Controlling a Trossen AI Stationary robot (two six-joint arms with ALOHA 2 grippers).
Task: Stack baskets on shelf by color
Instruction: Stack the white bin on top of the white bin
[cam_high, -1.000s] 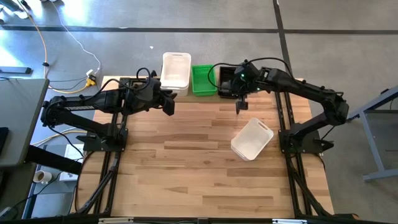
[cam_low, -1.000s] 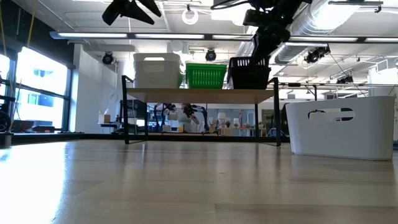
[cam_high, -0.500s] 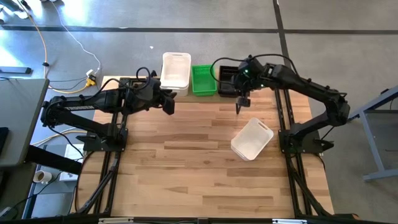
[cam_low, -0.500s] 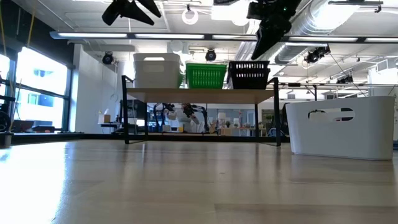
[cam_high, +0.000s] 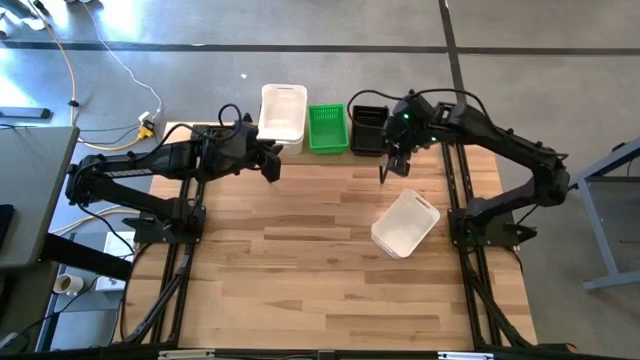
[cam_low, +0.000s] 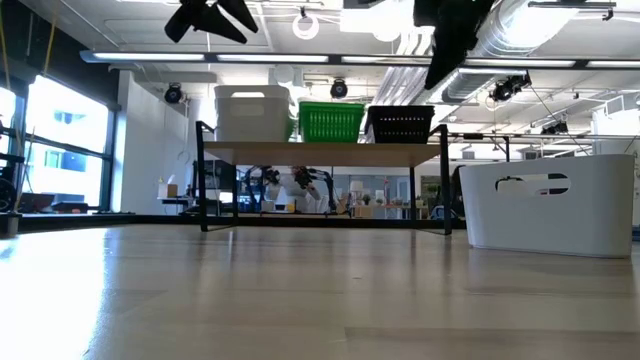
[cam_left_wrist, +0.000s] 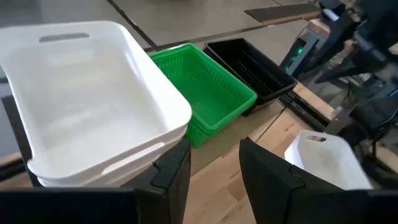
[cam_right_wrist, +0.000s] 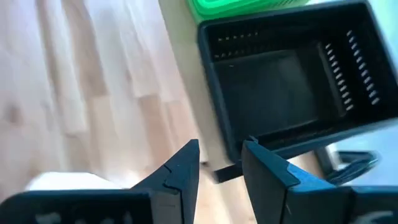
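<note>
Your right gripper (cam_right_wrist: 219, 177) has its jaws parted with a narrow gap and nothing between them; it hangs just in front of the black baskets (cam_high: 369, 127), apart from them. That black stack has perforated walls with rows of slots, and the wrist view shows its top basket holding nothing.

Your left gripper (cam_left_wrist: 214, 177) also shows a modest empty gap between its fingers and hovers near the front of the white baskets (cam_high: 282, 112).

Look at the shelf (cam_low: 320, 154): a light wooden plank on thin black legs at the far edge of the table (cam_high: 300, 260). On it stand three piles side by side: white smooth-walled baskets with a handle slot, bright green baskets (cam_high: 327, 127) with mesh sides in the middle, touching the white, and the black ones at the right end. Each top basket you can see into holds nothing.

One more white basket (cam_high: 405, 223) sits turned at an angle on the tabletop, well apart from the shelf, near your right arm's base.
</note>
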